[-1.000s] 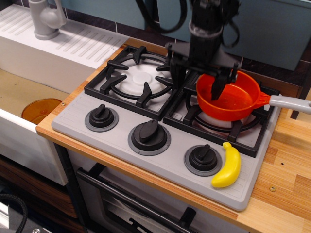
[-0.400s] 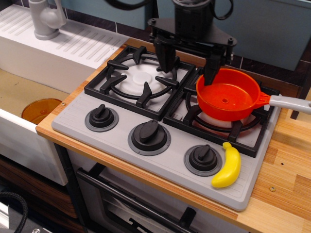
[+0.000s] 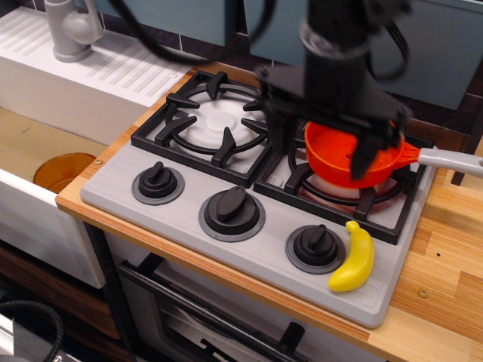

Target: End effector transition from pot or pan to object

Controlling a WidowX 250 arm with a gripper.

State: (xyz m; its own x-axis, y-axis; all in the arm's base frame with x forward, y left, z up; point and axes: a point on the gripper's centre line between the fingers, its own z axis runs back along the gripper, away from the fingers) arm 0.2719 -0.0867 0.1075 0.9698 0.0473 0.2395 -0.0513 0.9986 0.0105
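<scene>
Observation.image gave us one view down onto a toy stove set in a wooden counter. We saw the orange saucepan sitting on the right burner grate, its grey handle reaching out to the right over the counter edge. What we could see of its inside looked bare, though the arm hid much of the bowl. To the far left, in the sink basin, an amber round bowl lay low; we could not tell whether it held anything.

The yellow banana lay on the grey front panel at the near right, just beside the right-hand knob and apart from the pan.

The black gripper hung over the stove between the two burners, its wide crossbar blurred. Its fingers were spread wide and held nothing: the left finger pointed down by the gap between the grates, and the right finger stood in front of the saucepan's bowl. We could not tell whether that finger touched the pan. The cabled arm rose out of the top of the view.
</scene>
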